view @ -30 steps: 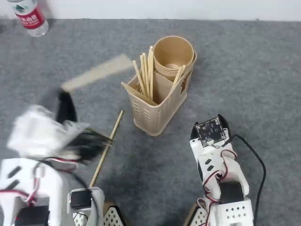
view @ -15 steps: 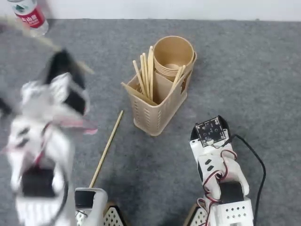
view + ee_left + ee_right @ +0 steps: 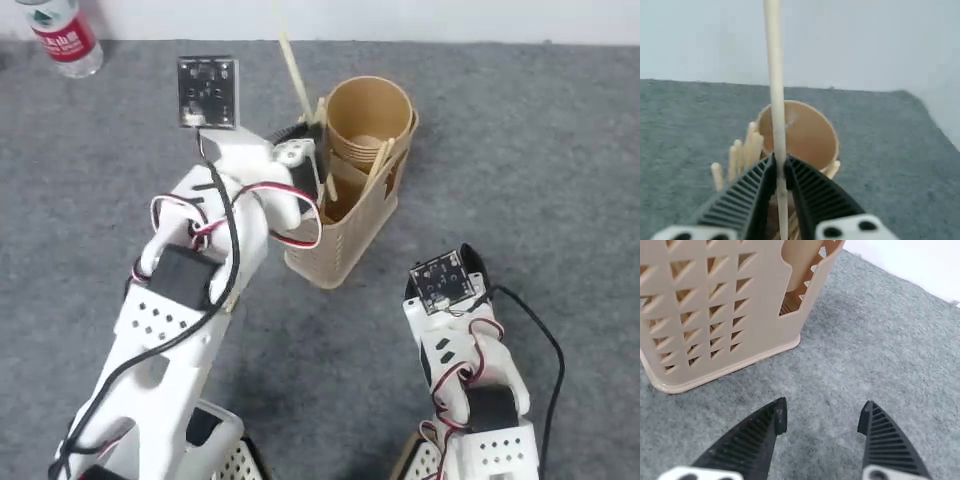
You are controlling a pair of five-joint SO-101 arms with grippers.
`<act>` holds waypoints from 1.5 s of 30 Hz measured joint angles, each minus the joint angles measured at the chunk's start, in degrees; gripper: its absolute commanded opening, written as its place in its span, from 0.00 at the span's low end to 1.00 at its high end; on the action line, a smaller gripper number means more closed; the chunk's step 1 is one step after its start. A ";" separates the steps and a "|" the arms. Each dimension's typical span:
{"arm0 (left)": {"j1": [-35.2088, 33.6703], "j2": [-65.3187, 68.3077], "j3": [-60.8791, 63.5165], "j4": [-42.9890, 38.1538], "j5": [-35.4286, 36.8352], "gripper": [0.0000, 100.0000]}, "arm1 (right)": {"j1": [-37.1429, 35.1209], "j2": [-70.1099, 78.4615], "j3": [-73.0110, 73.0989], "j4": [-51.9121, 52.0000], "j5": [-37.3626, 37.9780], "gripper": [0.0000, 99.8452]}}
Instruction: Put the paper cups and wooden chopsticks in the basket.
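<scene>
The left end effector [image 3: 779,167] is pressed together on a wooden chopstick [image 3: 772,75], pinching it near its lower end, so most of its length stands above the jaws, tilted. Directly below the end effector is the basket [image 3: 330,250], with the stacked paper cups [image 3: 800,135] just beyond the jaws and the other chopsticks [image 3: 740,155] standing to one side of them in the neighbouring compartment.

The right end effector [image 3: 822,410] is spread and holds nothing. It hangs low over the grey worktop [image 3: 550,150], and the basket wall is near, ahead of its fingertips.

The risks lie mostly in the release. With so much stick above the pinch, it could pivot in the jaws. Let go at this slant, the lower tip may strike the basket rim or the sticks already standing there, and the chopstick could topple out onto the worktop. It might also drop into the cups rather than the chopstick compartment. The left arm sits close against the basket, which looks light. A careless descent could shove or tip it.
</scene>
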 measured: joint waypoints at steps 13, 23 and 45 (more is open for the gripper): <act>0.18 0.09 11.87 -11.52 -8.00 0.19 | 0.00 0.00 0.00 0.00 0.18 0.23; -7.82 0.09 2.46 7.21 -10.55 0.19 | 0.00 0.00 0.00 0.00 0.18 0.23; -21.01 -1.58 15.30 13.98 -32.18 0.19 | -0.09 0.00 0.00 0.00 0.18 0.23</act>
